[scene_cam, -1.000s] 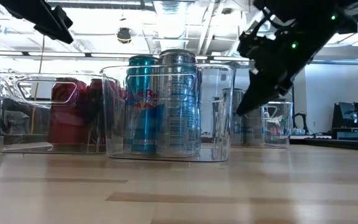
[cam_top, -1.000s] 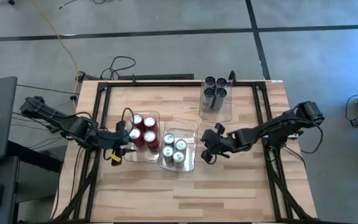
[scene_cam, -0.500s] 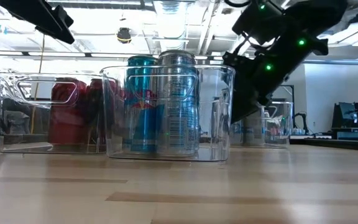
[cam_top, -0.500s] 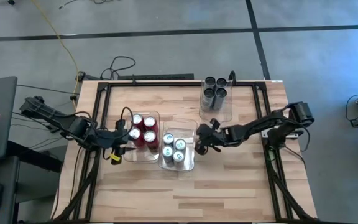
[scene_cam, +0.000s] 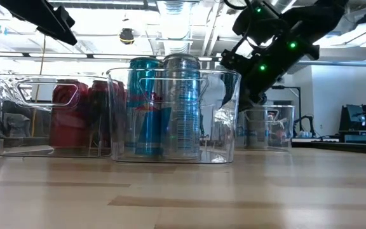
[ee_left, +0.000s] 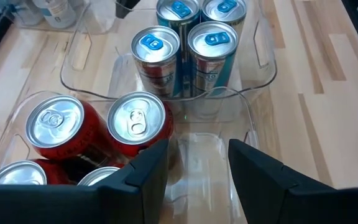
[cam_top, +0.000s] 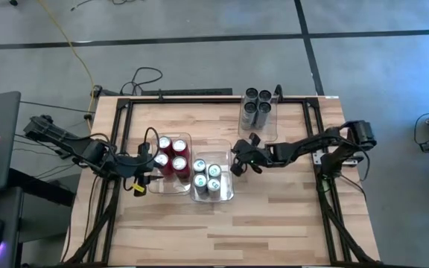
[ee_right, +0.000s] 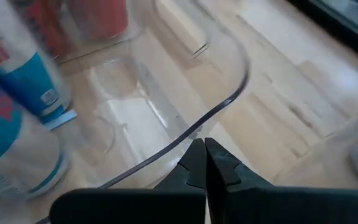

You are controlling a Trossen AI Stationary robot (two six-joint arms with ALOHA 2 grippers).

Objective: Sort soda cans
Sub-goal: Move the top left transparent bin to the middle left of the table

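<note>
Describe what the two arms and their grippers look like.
Both arms are dark, slim and jointed, with black cables along them. The left gripper has two black fingers tapering to narrow tips. The right gripper has black fingers tapering to thin points; in the low view small green lights glow on its body. A yellow piece shows under the left gripper in the high view.

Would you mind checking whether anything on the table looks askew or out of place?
Only slightly: the middle bin of silver-blue cans sits angled, not square with the red-can bin beside it. The shut right gripper is at its rim. All cans stand upright; nothing is spilled.
</note>
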